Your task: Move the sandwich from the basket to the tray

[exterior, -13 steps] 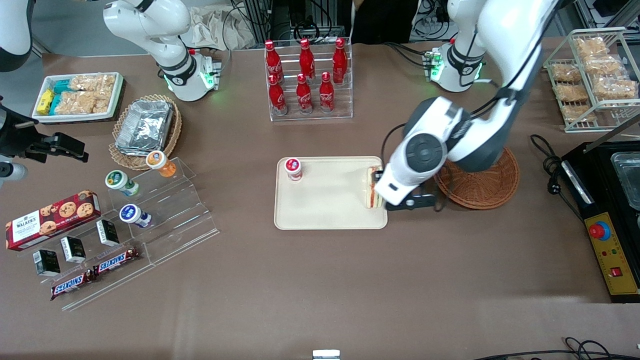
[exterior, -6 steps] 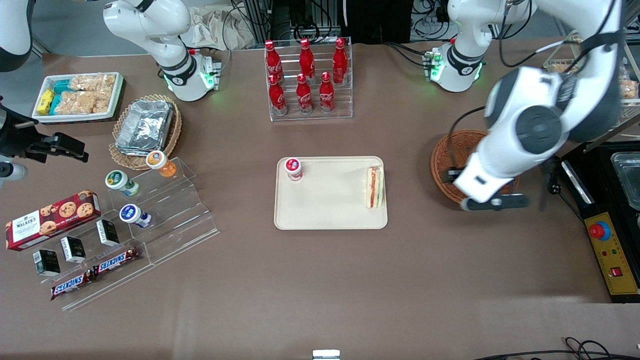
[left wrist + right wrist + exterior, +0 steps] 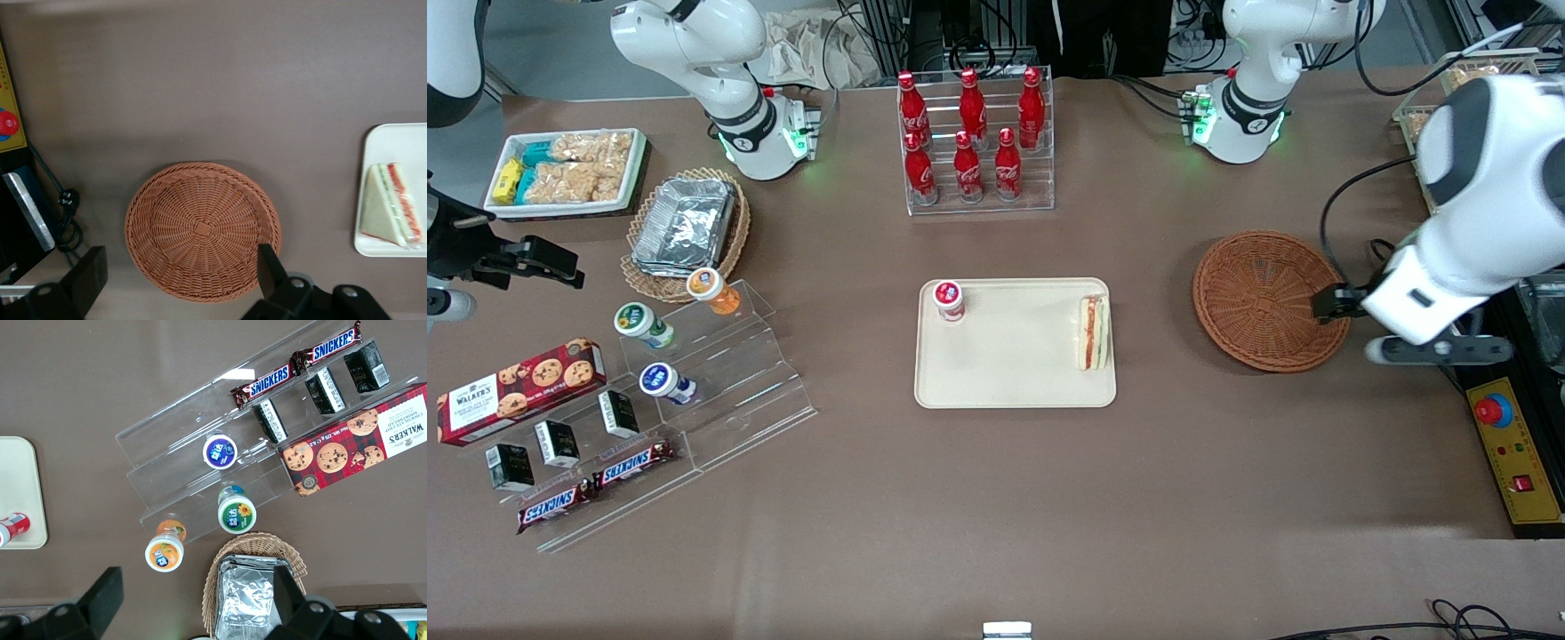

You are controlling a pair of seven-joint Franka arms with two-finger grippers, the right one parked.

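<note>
1. The left arm's gripper [image 3: 1436,348] has pulled well away from the tray [image 3: 1014,382]. A second ago it hung right at the tray's edge beside the sandwich; now it hovers toward the working arm's end of the table, just past the rim of the basket [image 3: 1267,300] and next to a black control box [image 3: 1516,444].

2. The gripper's two fingers [image 3: 267,267] are spread wide apart and hold nothing. From the wrist camera, the basket [image 3: 202,230] shows in the gap between them, lying flat on the brown table below.

3. The sandwich [image 3: 1094,332] lies on the tray, well apart from the gripper, with the basket between the two. It is a white bread wedge with a red and pale filling edge showing. It rests flat just inside the tray's edge that is nearest the basket, and nothing touches it [image 3: 392,212].

4. The basket is bare: only woven wicker shows inside it.

5. A small red-capped cup [image 3: 948,300] stands at the tray corner farthest from the gripper, clear of the sandwich.

6. My reading: the sandwich has been released and the arm is backing off. With the sandwich on the tray and the basket emptied, the task looks finished; nothing seems left but for the arm to settle.
</note>
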